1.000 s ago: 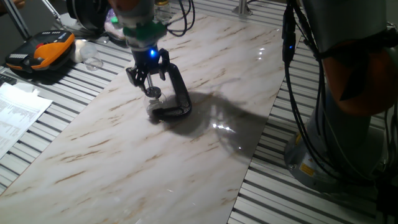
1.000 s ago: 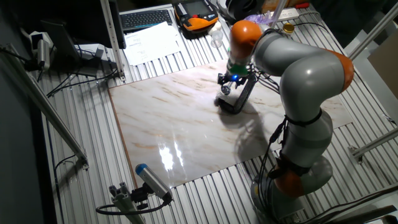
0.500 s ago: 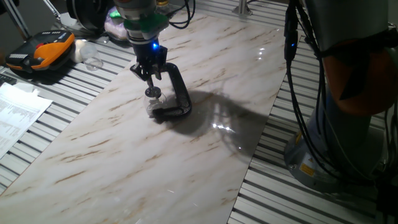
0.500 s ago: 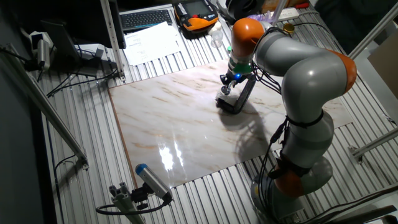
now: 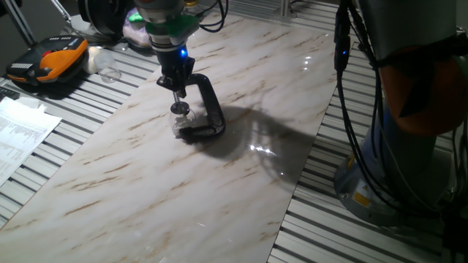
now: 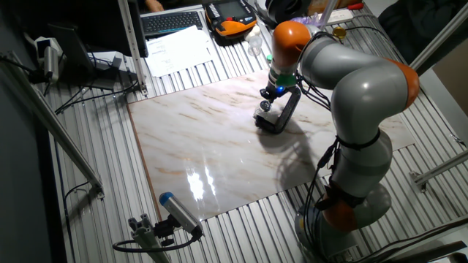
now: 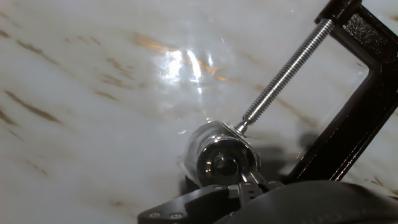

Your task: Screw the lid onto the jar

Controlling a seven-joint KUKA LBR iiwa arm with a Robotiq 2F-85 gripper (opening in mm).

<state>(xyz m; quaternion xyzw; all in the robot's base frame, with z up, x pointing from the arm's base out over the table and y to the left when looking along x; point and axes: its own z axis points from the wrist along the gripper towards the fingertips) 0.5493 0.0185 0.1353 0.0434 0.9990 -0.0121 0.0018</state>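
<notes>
Left of centre, the hand (image 5: 176, 91) hangs pressed together just above the lid (image 5: 179, 108) on the clamped jar (image 5: 180, 124), likely needing regripping to twist.

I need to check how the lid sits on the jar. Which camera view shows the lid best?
The hand view: the lid appears large and shiny on the jar. In both fixed views it is only a tiny bright spot under the gripper.

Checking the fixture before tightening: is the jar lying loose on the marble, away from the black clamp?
No. The jar sits pinned in the black C-clamp, whose threaded screw presses against it.
</notes>
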